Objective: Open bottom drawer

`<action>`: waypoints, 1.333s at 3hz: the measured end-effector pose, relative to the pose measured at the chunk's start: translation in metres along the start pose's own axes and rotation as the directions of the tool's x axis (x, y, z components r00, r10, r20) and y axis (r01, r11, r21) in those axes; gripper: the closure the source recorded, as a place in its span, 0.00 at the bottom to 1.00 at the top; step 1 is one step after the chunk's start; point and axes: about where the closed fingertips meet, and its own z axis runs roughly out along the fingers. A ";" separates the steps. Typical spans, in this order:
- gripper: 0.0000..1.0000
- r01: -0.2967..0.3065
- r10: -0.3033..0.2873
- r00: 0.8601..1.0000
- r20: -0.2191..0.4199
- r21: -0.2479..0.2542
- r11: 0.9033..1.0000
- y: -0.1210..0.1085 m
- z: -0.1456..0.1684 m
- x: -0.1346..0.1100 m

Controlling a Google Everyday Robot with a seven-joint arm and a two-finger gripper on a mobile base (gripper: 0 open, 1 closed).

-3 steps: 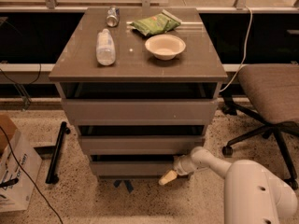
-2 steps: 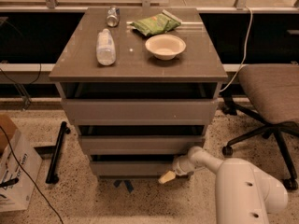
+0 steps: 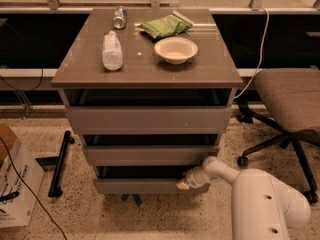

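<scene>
The bottom drawer [image 3: 140, 186] is a low grey-brown strip at the foot of the cabinet, under the middle drawer front [image 3: 150, 155] and the taller top drawer front [image 3: 148, 119]. A dark gap shows above its upper edge. My gripper [image 3: 183, 184] is at the right end of the bottom drawer front, its pale tip against the upper edge. My white arm [image 3: 250, 194] reaches in from the lower right.
On the cabinet top [image 3: 145, 69] lie a plastic bottle [image 3: 112, 50], a can [image 3: 120, 17], a green bag [image 3: 164, 25] and a white bowl [image 3: 175, 50]. An office chair [image 3: 287, 104] stands right. A cardboard box [image 3: 12, 184] and black bar [image 3: 60, 161] are left on the speckled floor.
The gripper stays at the right end of the bottom drawer. The arm's white body is still in view at the lower right. The drawer front has come out a little.
</scene>
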 end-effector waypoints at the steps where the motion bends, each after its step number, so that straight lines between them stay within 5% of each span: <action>1: 0.64 0.000 0.000 1.000 0.000 0.000 1.000 0.000 -0.001 -0.001; 3: 0.10 0.000 0.000 1.000 -0.002 -0.005 1.000 0.003 0.002 0.000; 4: 0.00 0.047 -0.047 0.998 -0.052 0.003 0.999 0.003 0.004 0.003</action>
